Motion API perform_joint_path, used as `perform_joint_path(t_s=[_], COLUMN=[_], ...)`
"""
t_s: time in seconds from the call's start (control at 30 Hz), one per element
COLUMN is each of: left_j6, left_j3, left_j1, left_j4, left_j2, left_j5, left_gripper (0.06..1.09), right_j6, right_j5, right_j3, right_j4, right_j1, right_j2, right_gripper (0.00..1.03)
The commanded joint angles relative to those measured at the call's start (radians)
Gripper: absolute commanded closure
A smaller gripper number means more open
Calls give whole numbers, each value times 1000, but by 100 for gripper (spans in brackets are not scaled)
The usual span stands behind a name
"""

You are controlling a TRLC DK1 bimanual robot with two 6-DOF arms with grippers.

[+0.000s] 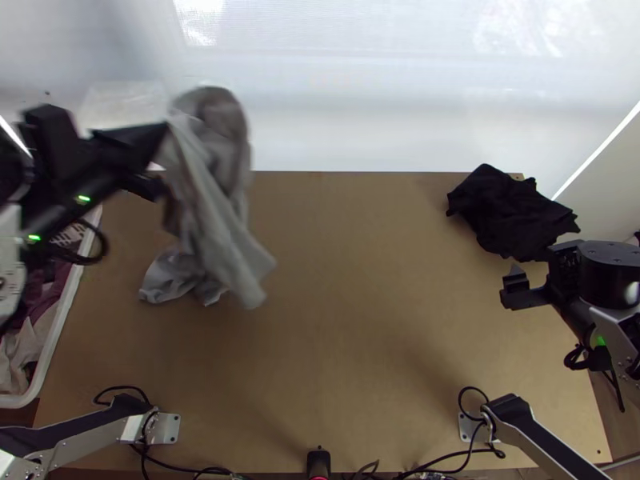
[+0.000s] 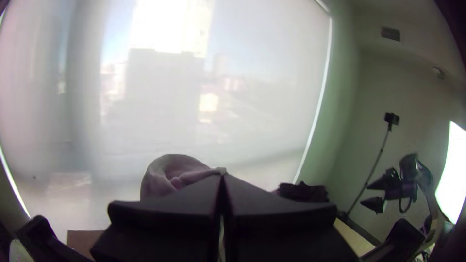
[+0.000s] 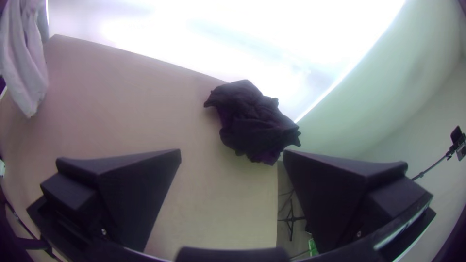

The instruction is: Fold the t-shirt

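Observation:
In the top view my left gripper (image 1: pixel 164 132) is raised over the table's left part, shut on a grey t-shirt (image 1: pixel 216 216) that hangs bunched in long folds, its lower end by the wood. The left wrist view has the fingertips of my left gripper (image 2: pixel 222 177) together, with a rounded fold of the t-shirt (image 2: pixel 170 177) beyond them. My right gripper (image 1: pixel 520 284) stands open at the table's right side. In the right wrist view, nothing is between the fingers of my right gripper (image 3: pixel 232 153), and the t-shirt (image 3: pixel 24 63) hangs far off.
A bunched black cloth (image 1: pixel 512 212) lies at the table's far right corner. At the left edge stands a white basket (image 1: pixel 60 328) with clothes in it. Cables (image 1: pixel 192 470) run along the near edge of the table.

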Motion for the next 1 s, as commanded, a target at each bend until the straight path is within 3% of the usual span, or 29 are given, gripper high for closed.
perform_joint_path(t_s=[0.0, 0.4, 0.43, 0.47, 0.6, 0.67, 0.83, 0.97], left_j6=[-7, -2, -4, -8, -27, -4, 54, 62], left_j3=[-176, -150, -129, -114, -45, -32, -18, -28], left_j1=[-378, -713, -734, -753, -789, -793, -713, -582], left_j4=[61, 211, 211, 208, 142, 107, 32, -62], left_j2=[77, 407, 436, 464, 540, 546, 514, 476], left_j5=[-71, -80, -80, -82, -135, -145, -157, -155], left_gripper=[105, 105, 101, 88, 20, 10, 10, 10], right_j6=[-9, -38, -40, -43, -58, -64, -67, -59], right_j5=[0, 0, 0, 0, 0, -1, -6, -24], right_j3=[4, -20, -28, -40, -109, -134, -181, -227], right_j4=[5, -12, -13, -13, -13, -12, 8, 34], right_j1=[-33, -104, -104, -104, -98, -90, -46, 68], right_j2=[6, -30, -37, -48, -79, -85, -73, -22], right_gripper=[5, 5, 5, 5, 5, 5, 5, 5])
